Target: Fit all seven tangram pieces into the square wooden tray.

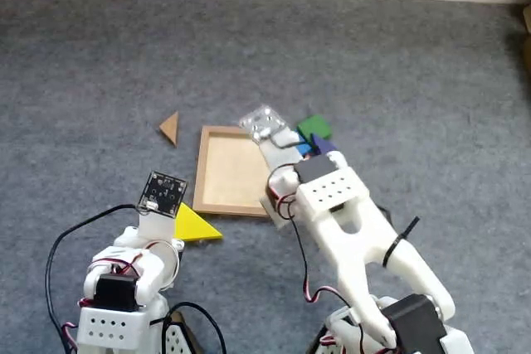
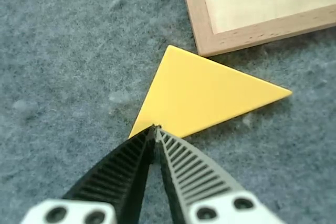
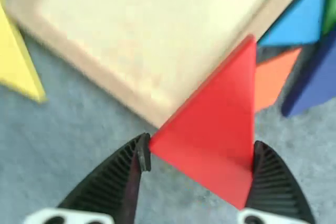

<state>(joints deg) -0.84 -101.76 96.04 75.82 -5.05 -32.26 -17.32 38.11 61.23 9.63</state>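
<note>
Grey carpet-like cloth covers the table (image 1: pixel 415 80), with a pale wall along the top of the high view. The square wooden tray (image 1: pixel 228 172) lies in the middle of that view, showing a bare wooden floor.

The left arm (image 1: pixel 124 288) comes up from the lower left. The left gripper (image 2: pixel 155 129) is clenched shut with nothing between its fingers, and its tips sit at the edge of the yellow triangle (image 2: pixel 205 98). That triangle lies flat on the table just beside the tray's lower left corner.

The right arm (image 1: pixel 365 246) reaches in from the lower right to the tray's right side. The right gripper (image 3: pixel 200 148) is grasping the red triangle (image 3: pixel 210 140), one finger against each side. In the right wrist view the triangle's tip overlaps the tray's rim.

A small tan triangle (image 1: pixel 169 128) lies alone on the table, left of the tray's upper left corner. Off the tray's upper right corner sits a cluster: a green piece (image 1: pixel 314 128), a dark blue piece (image 1: pixel 325 145), a light blue piece (image 3: pixel 299 19) and an orange piece (image 3: pixel 273 77), close together on the table outside the tray.
</note>
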